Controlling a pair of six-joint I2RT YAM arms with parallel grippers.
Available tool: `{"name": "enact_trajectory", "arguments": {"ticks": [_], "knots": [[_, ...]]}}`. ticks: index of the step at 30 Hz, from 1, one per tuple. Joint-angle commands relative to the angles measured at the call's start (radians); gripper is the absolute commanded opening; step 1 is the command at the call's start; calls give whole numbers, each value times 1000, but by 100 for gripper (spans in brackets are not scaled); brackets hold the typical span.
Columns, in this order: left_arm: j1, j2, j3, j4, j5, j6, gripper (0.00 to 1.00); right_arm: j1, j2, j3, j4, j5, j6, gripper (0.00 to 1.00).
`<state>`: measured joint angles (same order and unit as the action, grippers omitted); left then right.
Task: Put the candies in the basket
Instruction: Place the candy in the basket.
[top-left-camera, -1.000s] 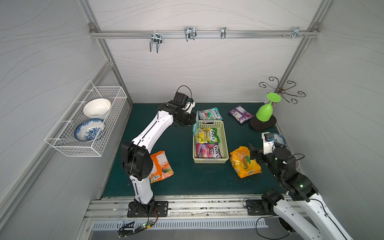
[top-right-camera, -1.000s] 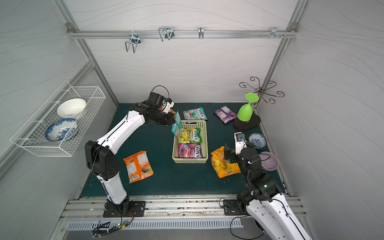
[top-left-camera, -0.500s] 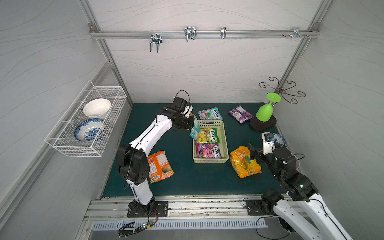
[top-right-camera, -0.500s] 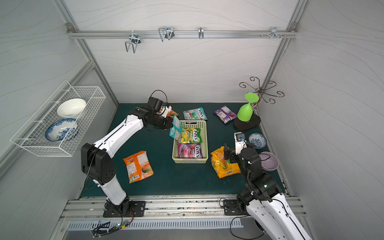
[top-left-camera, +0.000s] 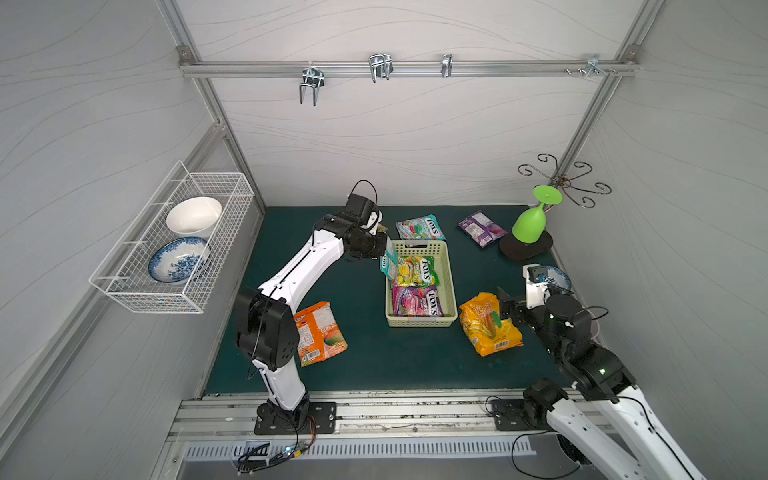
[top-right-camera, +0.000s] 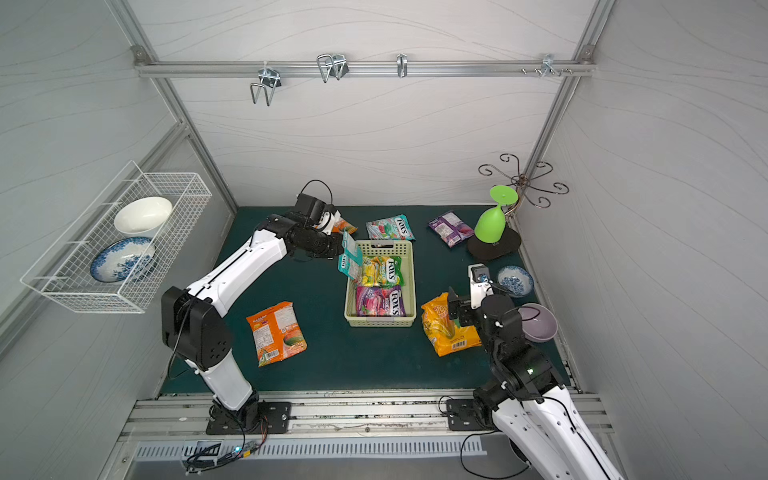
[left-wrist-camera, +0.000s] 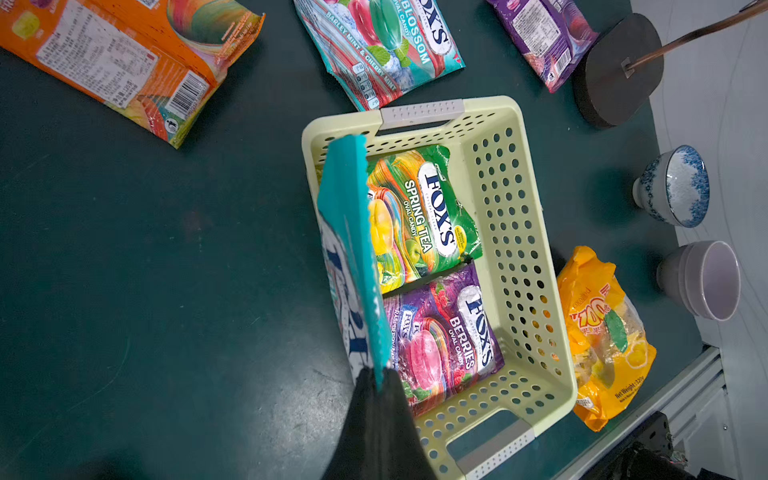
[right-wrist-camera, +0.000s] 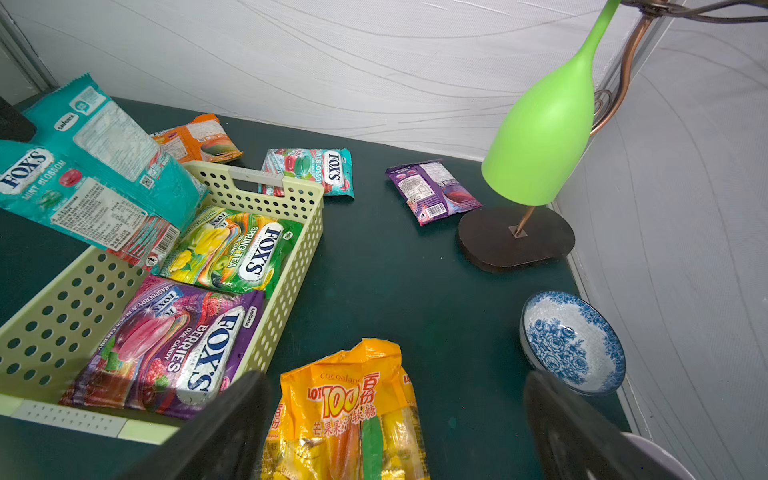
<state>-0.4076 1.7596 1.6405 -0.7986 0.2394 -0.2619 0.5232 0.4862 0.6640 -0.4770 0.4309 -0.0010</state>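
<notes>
left end effector (left-wrist-camera: 376, 376): clenched on one edge of a teal fox's packet (left-wrist-camera: 353, 249); i see the packet hanging edge-on over the basket rim on the left arm's side.
right end effector (right-wrist-camera: 395, 378): released, jaws wide, above the yellow-orange bag (top-left-camera: 488, 328); they do not touch.
basket (top-left-camera: 451, 282): mid-desk; holds spring tea packet (top-left-camera: 415, 270) and berries packet (top-left-camera: 415, 301), side by side.
loose on desk (top-left-camera: 365, 361): orange packet (top-left-camera: 320, 332) by the left arm's base; teal-red packet (top-left-camera: 419, 227) just behind the basket; purple packet (top-left-camera: 482, 227) beside it, apart; second orange packet (top-right-camera: 345, 226) behind the left wrist.
</notes>
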Motion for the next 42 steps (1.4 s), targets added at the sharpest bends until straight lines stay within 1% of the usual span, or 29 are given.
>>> {"name": "enact_trajectory", "arguments": {"ticks": [1, 5, 8, 12, 15, 19, 21, 23, 25, 27, 28, 31, 36, 37, 38, 42], "knots": [[-5, 41, 73, 37, 6, -15, 0, -6, 0, -10, 33, 9, -4, 99], [-9, 97, 122, 20, 9, -39, 0, -5, -10, -10, 32, 4, -4, 99], [-30, 105, 149, 12, -1, -21, 0, -5, -1, -12, 32, 15, -5, 99], [-50, 133, 177, 9, 15, -32, 14, -5, -5, -9, 32, -2, -4, 99], [-88, 146, 197, -9, -5, -7, 17, -6, -1, -12, 32, 20, -8, 99], [-118, 170, 251, -9, 12, -16, 26, -5, -4, -9, 29, 1, -5, 99], [-138, 198, 288, -29, -2, -5, 30, -6, -10, -12, 31, 17, -5, 99], [-159, 203, 303, -34, -20, 10, 38, -6, 1, -11, 30, 19, -7, 99], [-167, 203, 309, -30, -9, 2, 47, -6, 3, -8, 27, 3, -4, 99], [-170, 213, 326, -42, -6, -5, 53, -6, -9, -10, 29, 5, -4, 99], [-171, 208, 330, -47, -12, 0, 54, -6, -9, -13, 32, 14, -6, 99], [-172, 157, 302, -43, -43, 14, 63, -7, 11, -9, 29, 14, -3, 99], [-163, 72, 245, -31, -59, 36, 65, -6, 10, -14, 31, -6, 26, 99], [-163, 51, 228, -31, -74, 47, 68, -5, 18, -6, 25, -2, 27, 99], [-160, 21, 210, -25, -89, 52, 72, -6, 37, 10, 10, -4, 29, 99], [-130, -69, 99, 5, -69, 52, 75, 1, 145, 101, -64, -69, 71, 99]]}}
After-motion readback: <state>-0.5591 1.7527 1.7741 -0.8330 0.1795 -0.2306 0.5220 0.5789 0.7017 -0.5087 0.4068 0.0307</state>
